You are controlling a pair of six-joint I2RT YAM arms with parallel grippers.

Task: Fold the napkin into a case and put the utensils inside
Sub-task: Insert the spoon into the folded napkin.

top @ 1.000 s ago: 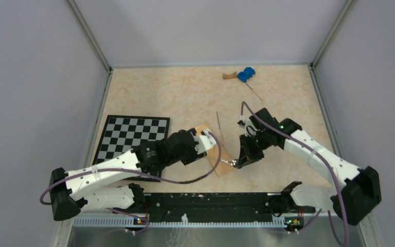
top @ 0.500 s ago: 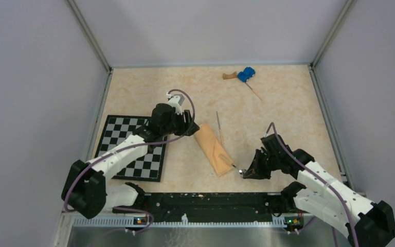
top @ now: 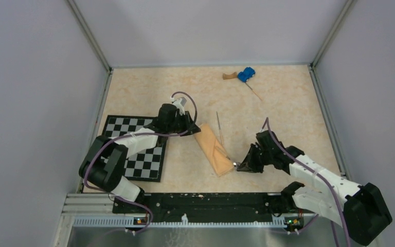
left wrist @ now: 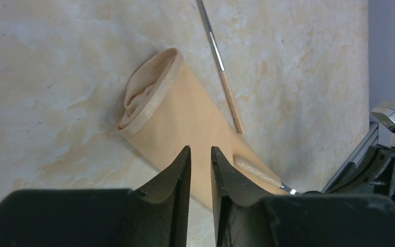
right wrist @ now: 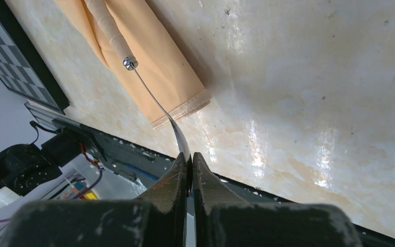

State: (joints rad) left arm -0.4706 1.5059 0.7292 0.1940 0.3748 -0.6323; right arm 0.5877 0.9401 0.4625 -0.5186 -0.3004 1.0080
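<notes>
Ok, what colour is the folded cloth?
The cloth is plain peach-orange, best seen in the left wrist view.

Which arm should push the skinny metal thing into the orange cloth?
Right. The right gripper pinches the utensil by its metal tip, handle lying on the case. The left gripper holds nothing.
</notes>
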